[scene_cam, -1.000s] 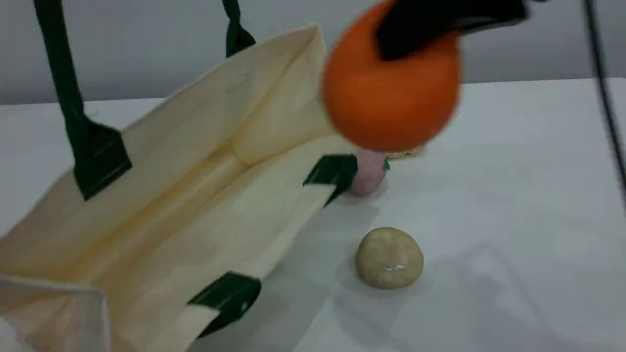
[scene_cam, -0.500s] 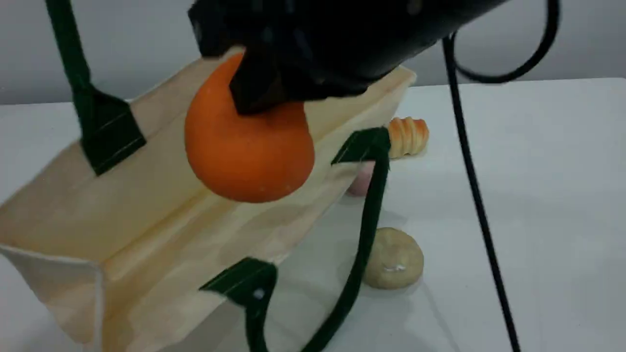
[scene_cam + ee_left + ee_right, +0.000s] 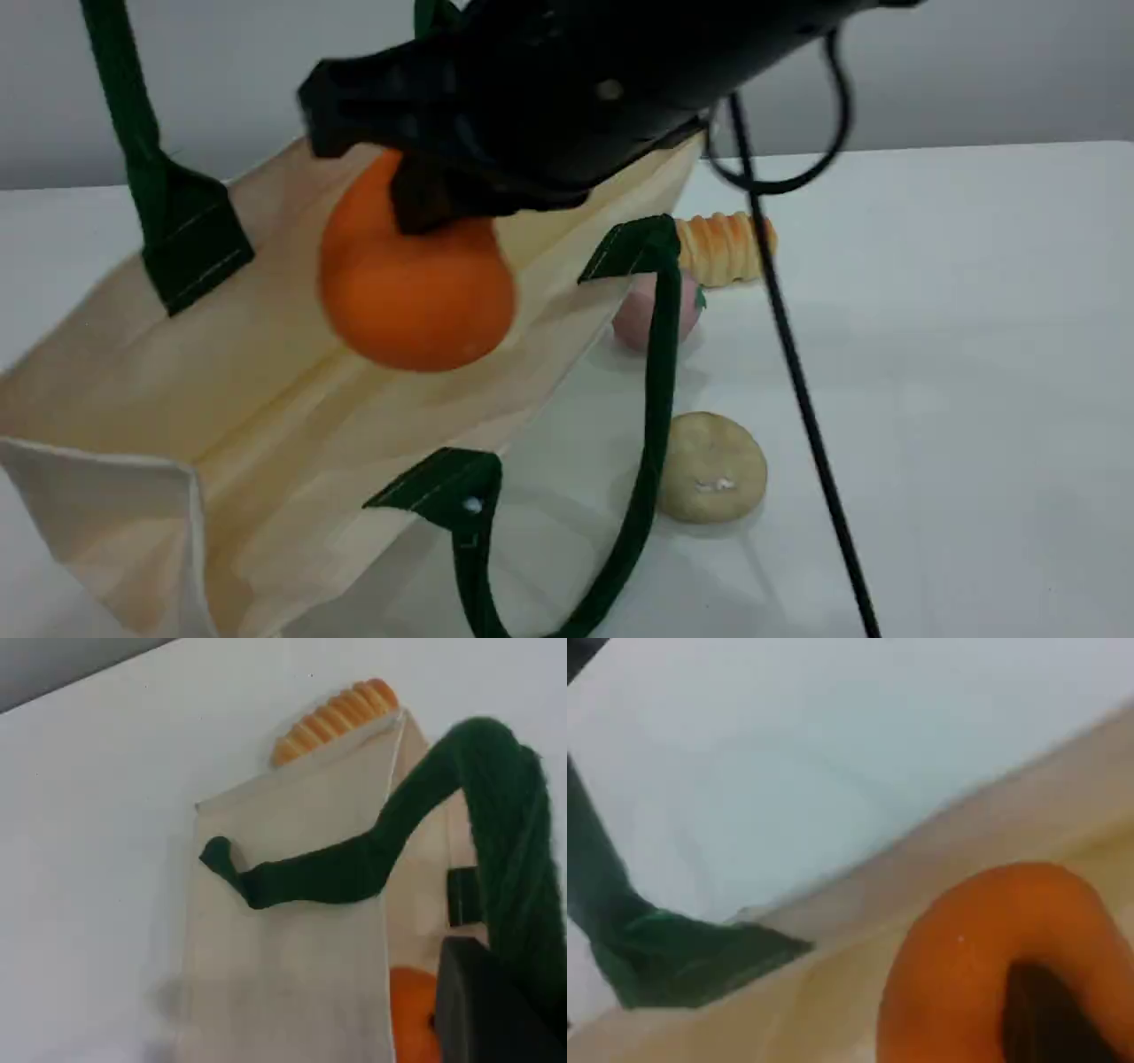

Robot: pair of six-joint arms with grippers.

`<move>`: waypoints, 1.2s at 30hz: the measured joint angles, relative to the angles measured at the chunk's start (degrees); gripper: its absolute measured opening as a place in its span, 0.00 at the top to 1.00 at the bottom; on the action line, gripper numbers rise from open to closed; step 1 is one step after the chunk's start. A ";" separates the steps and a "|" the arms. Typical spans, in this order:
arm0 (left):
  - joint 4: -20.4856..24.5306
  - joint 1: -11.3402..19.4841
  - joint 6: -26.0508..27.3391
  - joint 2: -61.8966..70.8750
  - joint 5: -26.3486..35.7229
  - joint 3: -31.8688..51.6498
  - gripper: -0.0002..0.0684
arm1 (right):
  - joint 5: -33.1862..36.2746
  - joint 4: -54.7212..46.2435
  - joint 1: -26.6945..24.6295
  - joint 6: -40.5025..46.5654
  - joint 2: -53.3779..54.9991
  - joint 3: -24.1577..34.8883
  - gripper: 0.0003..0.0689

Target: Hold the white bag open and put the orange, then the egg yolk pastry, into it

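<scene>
The white bag (image 3: 292, 425) stands open at the left, its far green handle (image 3: 120, 97) running up out of the scene view. In the left wrist view that handle (image 3: 518, 842) passes by my left gripper (image 3: 492, 997), which is shut on it. My right gripper (image 3: 430, 195) is shut on the orange (image 3: 416, 297) and holds it over the bag's mouth, above the floor of the bag. The right wrist view shows the orange (image 3: 966, 974) with a dark fingertip (image 3: 1041, 1019) pressed into it. On the table right of the bag lies the egg yolk pastry (image 3: 713, 467).
A pink fruit (image 3: 645, 317) and a striped bread roll (image 3: 725, 246) lie just behind the bag's right end. The bag's near handle (image 3: 651, 425) hangs down over its front. A black cable (image 3: 797, 381) from the right arm crosses the table beside the pastry.
My right gripper carried the orange left, from beyond the bag's right end to over its mouth, and slightly down. The bag was pulled more upright and its near handle fell forward.
</scene>
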 joint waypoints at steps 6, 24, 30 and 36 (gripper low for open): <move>0.00 0.00 0.25 0.05 -0.05 0.00 0.88 | 0.97 0.00 0.00 0.00 5.36 -5.47 0.94; -1.85 0.00 1.52 0.05 0.08 0.00 0.88 | -1.72 0.85 0.00 -2.81 17.75 -13.79 0.94; -1.50 0.00 1.52 0.05 0.08 0.00 0.88 | 1.08 0.35 1.10 -6.18 18.27 -15.39 0.89; -1.20 0.00 1.79 0.05 0.08 0.00 0.88 | 1.52 -0.09 1.56 -8.57 17.75 -16.14 0.56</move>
